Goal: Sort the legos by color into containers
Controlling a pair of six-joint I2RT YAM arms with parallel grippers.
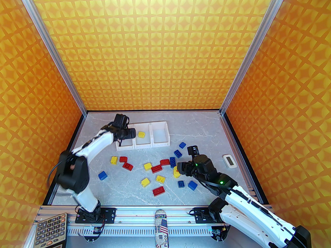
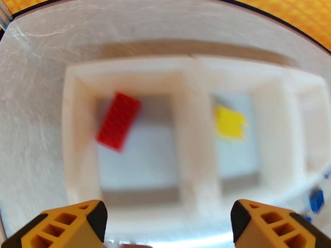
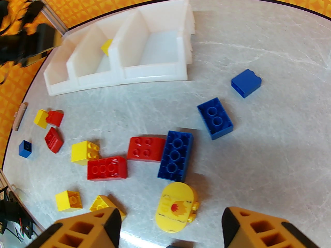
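Three joined white bins [image 1: 160,124] stand at the back of the table. My left gripper [image 1: 127,135] hangs open over the left bin, its orange fingers [image 2: 77,223] spread with nothing between them. Below it a red brick [image 2: 118,121] lies in the left bin [image 2: 77,143], blurred, and a yellow brick [image 2: 230,125] in the middle one. My right gripper [image 3: 170,226] is open just above a rounded yellow piece [image 3: 177,207] with a red mark, also [image 1: 176,173]. Red, yellow and blue legos lie scattered mid-table, among them a long blue brick [image 3: 175,157] and a red brick [image 3: 107,168].
A small white device [image 1: 229,161] lies at the right side of the table. A tan tag [image 3: 20,115] lies near the left edge. A calculator [image 1: 50,230] and a patterned can [image 1: 160,227] sit at the front rail. Patterned walls close three sides.
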